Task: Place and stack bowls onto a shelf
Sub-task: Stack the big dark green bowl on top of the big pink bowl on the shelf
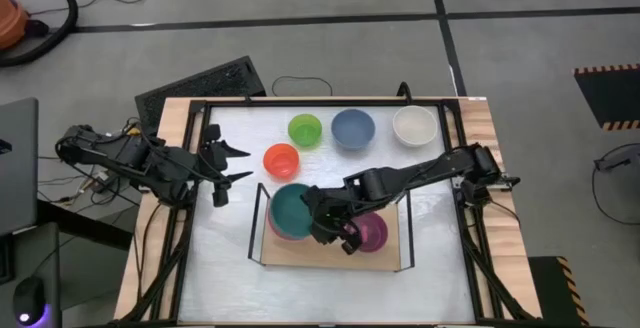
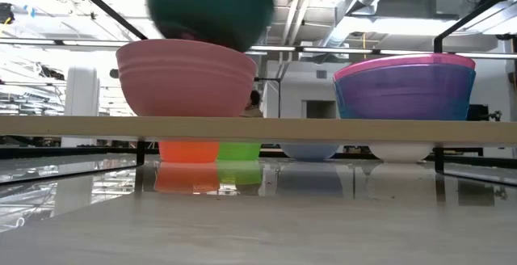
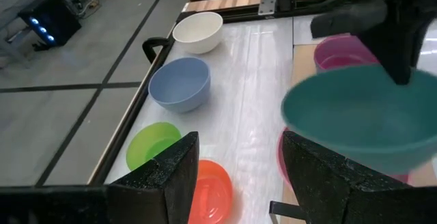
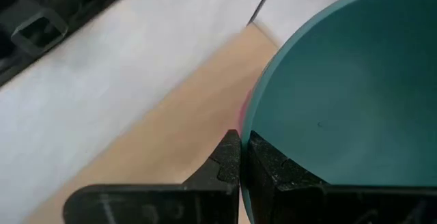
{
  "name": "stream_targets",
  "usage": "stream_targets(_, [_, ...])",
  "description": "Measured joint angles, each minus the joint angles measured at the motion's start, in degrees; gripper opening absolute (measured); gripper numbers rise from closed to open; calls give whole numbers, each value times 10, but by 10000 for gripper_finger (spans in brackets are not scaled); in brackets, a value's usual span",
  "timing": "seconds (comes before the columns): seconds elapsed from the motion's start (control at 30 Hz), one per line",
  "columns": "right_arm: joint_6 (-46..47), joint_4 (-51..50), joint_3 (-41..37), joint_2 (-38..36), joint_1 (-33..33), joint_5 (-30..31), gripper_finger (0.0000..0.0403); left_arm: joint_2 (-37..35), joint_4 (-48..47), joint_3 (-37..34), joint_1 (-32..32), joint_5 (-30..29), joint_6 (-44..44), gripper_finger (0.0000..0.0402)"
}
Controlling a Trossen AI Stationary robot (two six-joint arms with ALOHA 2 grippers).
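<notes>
The teal bowl (image 1: 291, 208) hangs in the air just above the pink bowl (image 2: 187, 77) on the shelf (image 2: 258, 129), and I think it is light, hard and smooth plastic, so the thin rim is the best place to hold it. My right gripper (image 4: 240, 157) pinches that rim, its fingers pressed close with only the bowl's wall between them. My left gripper (image 3: 235, 176) waits off to the side with its fingers spread wide, holding nothing.

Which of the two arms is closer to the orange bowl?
The left. Its open gripper waits just beside the orange bowl, while the right gripper holds the teal bowl over the shelf.
</notes>
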Motion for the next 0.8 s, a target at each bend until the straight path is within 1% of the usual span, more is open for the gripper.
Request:
stream_targets(0.27, [0,-6,-2,14,-15,-4,28,0,0,0,0,0,0,196])
stream_targets(0.47, [0,4,-1,14,-24,-28,28,0,0,0,0,-1,0,197])
stream_targets(0.8, [13,2,-1,14,-26,-31,28,0,0,0,0,-1,0,197])
